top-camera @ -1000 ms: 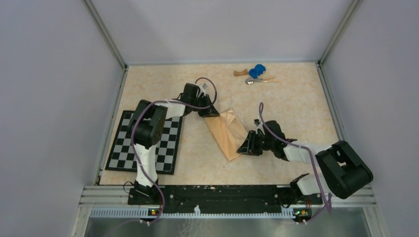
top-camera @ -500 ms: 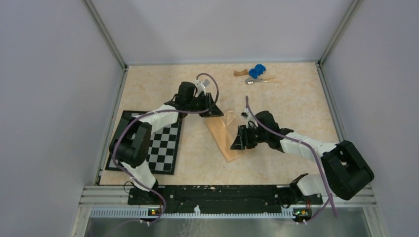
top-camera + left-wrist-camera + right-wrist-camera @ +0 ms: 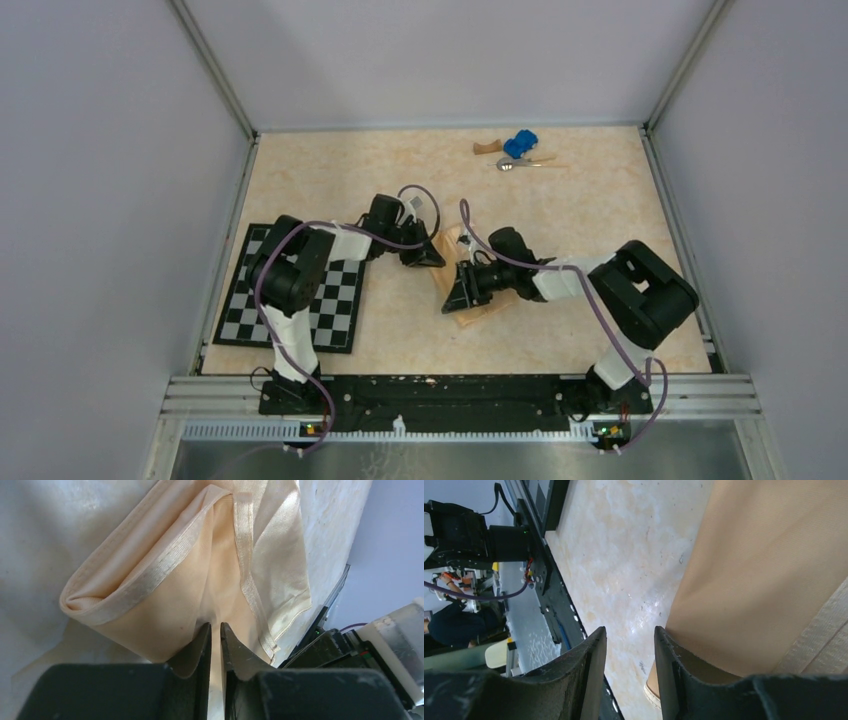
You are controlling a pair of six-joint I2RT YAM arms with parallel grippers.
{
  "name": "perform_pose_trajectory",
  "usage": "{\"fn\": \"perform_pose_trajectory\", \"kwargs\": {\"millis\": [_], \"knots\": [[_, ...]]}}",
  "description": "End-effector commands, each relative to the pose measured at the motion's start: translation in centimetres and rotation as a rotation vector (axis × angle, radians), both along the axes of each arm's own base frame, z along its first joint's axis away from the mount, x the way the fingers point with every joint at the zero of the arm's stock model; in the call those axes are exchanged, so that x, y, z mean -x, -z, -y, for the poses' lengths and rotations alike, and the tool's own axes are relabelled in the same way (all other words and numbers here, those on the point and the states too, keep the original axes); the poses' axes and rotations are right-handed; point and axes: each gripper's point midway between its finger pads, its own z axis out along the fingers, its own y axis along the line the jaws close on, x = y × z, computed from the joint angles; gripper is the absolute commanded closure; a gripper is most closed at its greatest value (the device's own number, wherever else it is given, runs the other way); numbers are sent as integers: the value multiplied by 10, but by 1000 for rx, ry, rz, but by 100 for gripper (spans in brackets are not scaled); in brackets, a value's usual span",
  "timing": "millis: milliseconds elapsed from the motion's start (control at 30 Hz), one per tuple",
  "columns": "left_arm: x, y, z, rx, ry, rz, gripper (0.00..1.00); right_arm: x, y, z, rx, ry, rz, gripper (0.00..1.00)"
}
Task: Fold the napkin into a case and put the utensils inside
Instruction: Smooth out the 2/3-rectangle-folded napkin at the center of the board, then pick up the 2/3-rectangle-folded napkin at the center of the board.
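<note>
Napkin: soft, satiny, layered cloth

The napkin lies right of the mat, utensils well behind it.

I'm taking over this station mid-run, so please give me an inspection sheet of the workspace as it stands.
Surface: beige marbled table, a few dark specks.
Job's things: peach napkin folded in layers at centre; spoon at the far edge, not yet inside it.
Clutter: blue toy car and wooden block beside the spoon; checkerboard mat at left.
Grippers: left gripper nearly shut over the napkin; right gripper open at the napkin's edge.
Cables: purple cables loop above both arms.
Surroundings: grey walls; metal rail at the near edge.
</note>
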Motion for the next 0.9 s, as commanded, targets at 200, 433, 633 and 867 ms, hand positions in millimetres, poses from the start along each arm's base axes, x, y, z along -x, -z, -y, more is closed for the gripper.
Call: {"fn": "perform_pose_trajectory", "kwargs": {"millis": [200,433,633,867], "knots": [[-12,41,-14,-96,-31,-6,85,32,21,29,-4,-28,21,60],[-21,10,-10,-107,15,75,84,26,-20,49,-5,89,68,58],[-25,-66,8,16,91,207,69,-32,-17,93,99,323,44,52],[4,-151,9,55,131,326,50,-42,20,87,177,379,7,65]]}}
